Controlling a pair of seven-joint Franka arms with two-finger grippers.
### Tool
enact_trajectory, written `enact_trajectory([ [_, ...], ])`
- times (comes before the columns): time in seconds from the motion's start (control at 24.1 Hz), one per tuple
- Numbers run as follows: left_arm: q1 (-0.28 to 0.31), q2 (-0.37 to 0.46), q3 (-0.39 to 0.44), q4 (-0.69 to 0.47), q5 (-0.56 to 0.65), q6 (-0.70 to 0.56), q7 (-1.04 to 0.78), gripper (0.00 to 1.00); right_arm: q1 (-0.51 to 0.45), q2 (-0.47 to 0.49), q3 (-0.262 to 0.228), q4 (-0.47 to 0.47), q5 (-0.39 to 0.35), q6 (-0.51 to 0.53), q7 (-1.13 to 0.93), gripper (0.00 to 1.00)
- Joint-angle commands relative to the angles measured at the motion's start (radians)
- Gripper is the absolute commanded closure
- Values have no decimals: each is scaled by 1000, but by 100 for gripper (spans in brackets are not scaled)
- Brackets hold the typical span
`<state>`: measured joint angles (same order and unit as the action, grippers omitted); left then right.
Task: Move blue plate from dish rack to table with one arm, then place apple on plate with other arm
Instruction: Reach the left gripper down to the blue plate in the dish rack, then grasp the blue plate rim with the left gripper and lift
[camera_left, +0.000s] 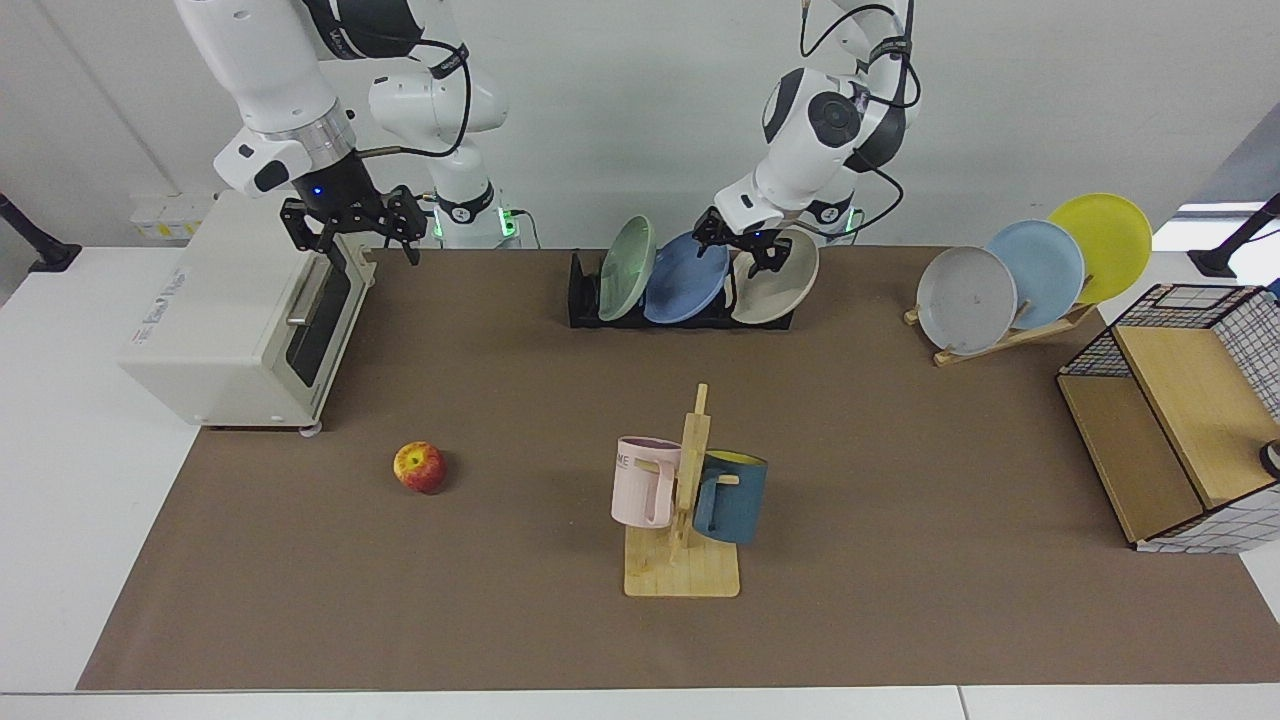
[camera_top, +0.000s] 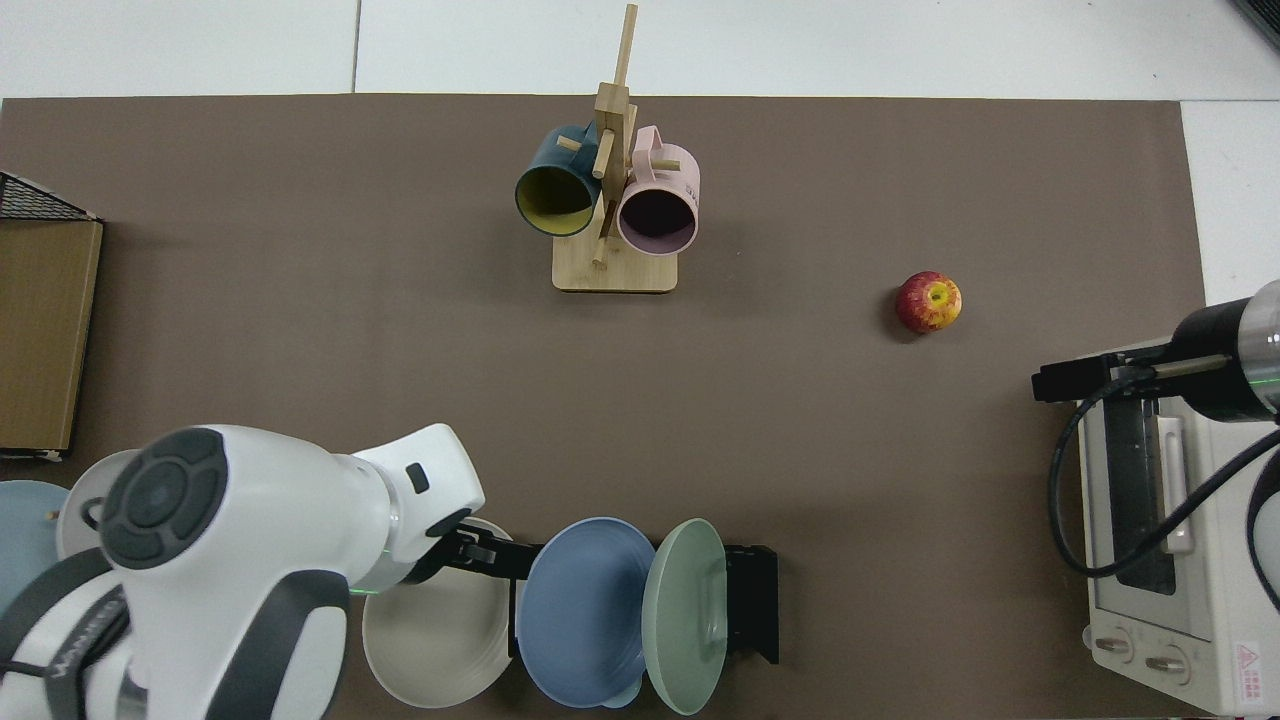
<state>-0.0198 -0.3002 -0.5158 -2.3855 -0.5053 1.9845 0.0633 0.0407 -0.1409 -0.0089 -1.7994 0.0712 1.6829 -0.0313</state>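
The blue plate (camera_left: 685, 280) (camera_top: 580, 610) stands on edge in the middle slot of the black dish rack (camera_left: 585, 300) (camera_top: 750, 600) at the back of the brown-matted table (camera_left: 900, 450). My left gripper (camera_left: 745, 250) (camera_top: 500, 555) is at the plate's upper rim, open, one finger on each side of the edge, between the blue plate and the beige one. The red and yellow apple (camera_left: 419, 467) (camera_top: 928, 302) lies alone on the mat. My right gripper (camera_left: 350, 225) (camera_top: 1060, 380) waits open above the toaster oven's door.
A pale green plate (camera_left: 625, 268) and a beige plate (camera_left: 775, 285) flank the blue one. A wooden stand (camera_left: 1010, 335) holds grey, sky-blue and yellow plates. A mug tree (camera_left: 685, 500) stands mid-table, a toaster oven (camera_left: 240, 320) on one side, a wire-and-wood box (camera_left: 1180, 420) on the other.
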Motion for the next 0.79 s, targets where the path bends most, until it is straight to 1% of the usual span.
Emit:
enact_trajectory([
  [0.0, 8, -37, -75, -93, -32, 86, 15, 0, -18, -5, 9, 3, -5, -15, -30, 0],
  [0.04, 9, -34, -81, -95, -38, 97, 10, 1, -18, -5, 9, 3, -5, -15, -30, 0],
  [0.12, 8, -34, -90, -95, -47, 102, 9, 26, -18, -5, 9, 3, -5, -15, -30, 0],
  [0.17, 6, -34, -96, -96, -47, 102, 7, 33, -18, -5, 9, 3, -5, -15, -30, 0],
  [0.29, 4, -39, -121, -96, -47, 97, 7, 59, -18, -5, 9, 3, -5, -15, -30, 0],
  [0.37, 6, -39, -125, -96, -47, 91, 7, 71, -18, -5, 9, 3, -5, -15, -30, 0],
  [0.46, 8, -37, -125, -95, -47, 88, 9, 78, -18, -5, 9, 3, -5, -15, -30, 0],
  [0.75, 15, -31, -121, -78, -42, 68, 13, 90, -18, -5, 9, 3, -5, -15, -30, 0],
])
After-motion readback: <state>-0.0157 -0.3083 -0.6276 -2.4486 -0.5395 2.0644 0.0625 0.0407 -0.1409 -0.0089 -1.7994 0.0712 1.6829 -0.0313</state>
